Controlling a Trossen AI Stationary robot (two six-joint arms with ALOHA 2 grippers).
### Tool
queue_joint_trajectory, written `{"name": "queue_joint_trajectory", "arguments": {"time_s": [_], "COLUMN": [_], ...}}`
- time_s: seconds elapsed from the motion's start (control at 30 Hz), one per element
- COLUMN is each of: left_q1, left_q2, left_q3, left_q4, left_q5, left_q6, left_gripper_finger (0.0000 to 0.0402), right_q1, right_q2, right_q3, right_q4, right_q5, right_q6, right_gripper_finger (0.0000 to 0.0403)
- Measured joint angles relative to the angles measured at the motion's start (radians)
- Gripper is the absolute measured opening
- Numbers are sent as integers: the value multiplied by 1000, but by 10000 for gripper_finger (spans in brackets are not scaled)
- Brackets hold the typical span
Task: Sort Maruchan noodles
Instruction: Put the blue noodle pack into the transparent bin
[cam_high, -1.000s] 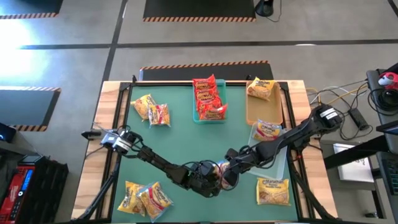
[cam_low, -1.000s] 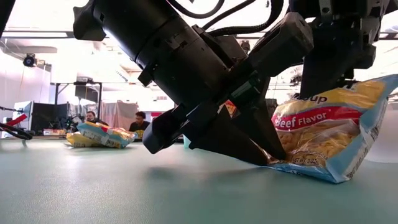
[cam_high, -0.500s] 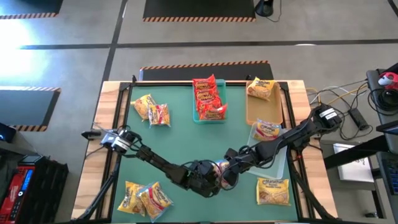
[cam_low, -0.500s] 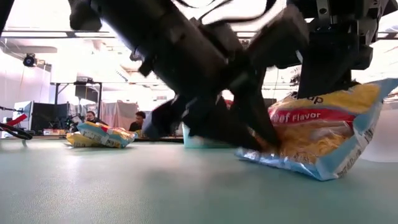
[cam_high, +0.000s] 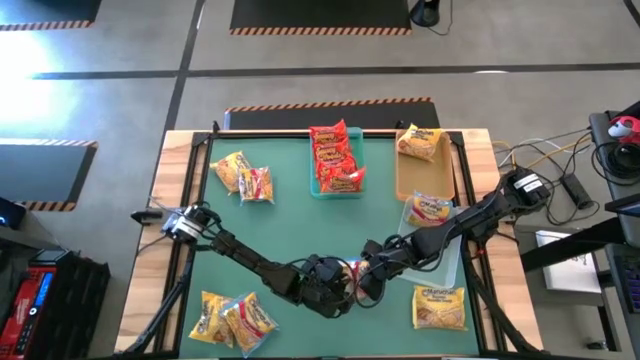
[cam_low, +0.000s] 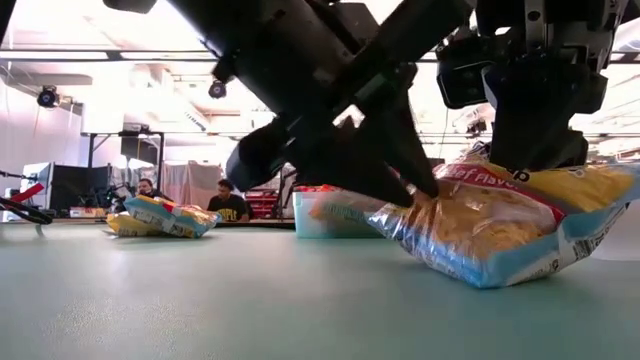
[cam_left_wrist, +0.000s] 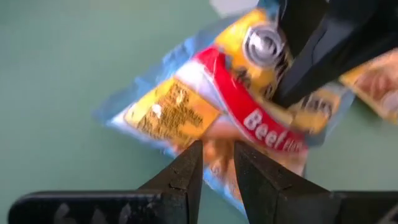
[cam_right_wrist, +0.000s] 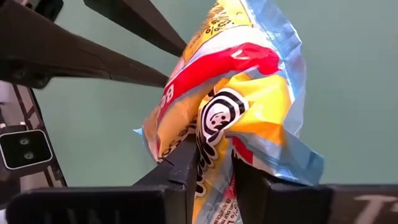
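One yellow, red and blue Maruchan beef packet (cam_high: 352, 270) sits between both grippers at the table's near middle. My left gripper (cam_left_wrist: 217, 163) comes in from the left and is shut on it. My right gripper (cam_right_wrist: 214, 165) stands over it and is also shut on it. In the low view the packet (cam_low: 490, 225) is tilted. Red packets lie in the teal tray (cam_high: 335, 160). One yellow packet lies in the tan tray (cam_high: 420, 145) and one in the clear tray (cam_high: 432, 210). My left gripper pinches the packet's thin end (cam_left_wrist: 211, 140) between both fingers, slanting down from the table's left. That end (cam_low: 350, 210) is raised off the table. My right gripper pinches the packet's crumpled upper part by the round logo (cam_right_wrist: 214, 127), coming from above with fingers (cam_low: 535, 140) pointing down. The packet hangs tilted; its low corner (cam_low: 480, 282) is at the table top.
Loose packets lie in piles at the far left (cam_high: 245, 175), near left (cam_high: 230, 318) and near right (cam_high: 440, 305). Bare green mat (cam_high: 290, 225) shows in the middle. People sit in the room behind the table (cam_low: 225, 200).
My left gripper has risen with the packet's end in its fingers. That end has come up off the table, so the packet has tipped from lying low to slanting, while its other lower corner stayed down. My right gripper has closed on the packet.
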Motion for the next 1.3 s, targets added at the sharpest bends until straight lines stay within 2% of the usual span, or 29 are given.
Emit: {"name": "queue_joint_trajectory", "arguments": {"time_s": [0.17, 0.4, 0.93, 1.03, 1.1, 1.17, 1.3], "left_q1": [-25, -64, -85, -85, -85, -85, -64], "left_q2": [-11, -36, -39, -39, -39, -39, -22], "left_q3": [0, 0, 0, 0, 0, 0, 0], "left_q4": [-105, -230, -249, -246, -227, -187, -88], "left_q5": [32, 22, -49, -65, -114, -157, -161], "left_q6": [-51, -138, -214, -214, -200, -147, -7], "left_gripper_finger": [75, 75, 75, 75, 75, 75, 75], "right_q1": [0, 0, 0, 0, 0, 0, 0], "right_q2": [-20, -47, -111, -111, -111, -111, -111], "right_q3": [-2, -3, -2, -2, -2, -2, -2], "right_q4": [-12, -7, -4, -4, -4, -3, -2], "right_q5": [-2, 1, 29, 29, 31, 31, 32], "right_q6": [-19, -35, -76, -76, -64, -58, -57], "right_gripper_finger": [70, 69, 69, 70, 70, 70, 70]}}
